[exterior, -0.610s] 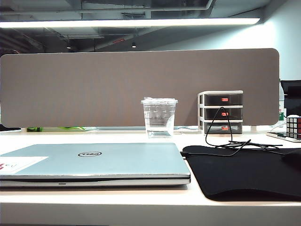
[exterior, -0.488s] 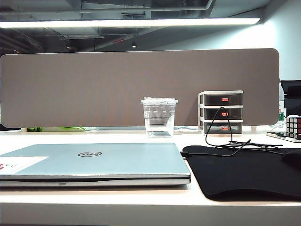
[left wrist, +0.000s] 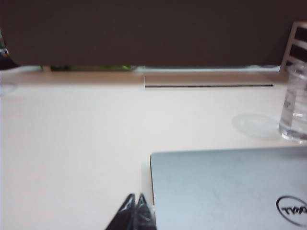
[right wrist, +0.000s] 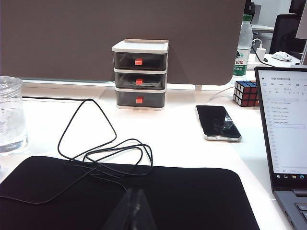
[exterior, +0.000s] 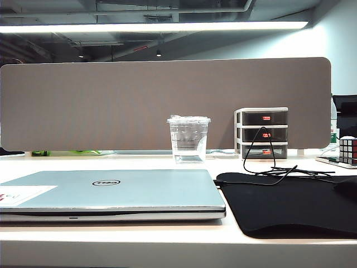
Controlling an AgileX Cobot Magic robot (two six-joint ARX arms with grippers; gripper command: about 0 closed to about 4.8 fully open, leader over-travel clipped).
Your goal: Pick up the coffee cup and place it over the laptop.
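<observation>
Lidded coffee cup [exterior: 189,139], seemingly empty; left gripper [left wrist: 135,203], right gripper [right wrist: 135,199] closed.

Closed laptop [exterior: 109,192] flat on table [exterior: 167,243], lid logo up, white sticker at left corner. Coffee cup [exterior: 188,139] upright behind laptop, apart from it. Black mouse pad [exterior: 290,204] just right of laptop. Drawer unit [exterior: 262,133] behind-right of laptop, black cable [exterior: 268,162] draped before it. Both grippers visible.
</observation>
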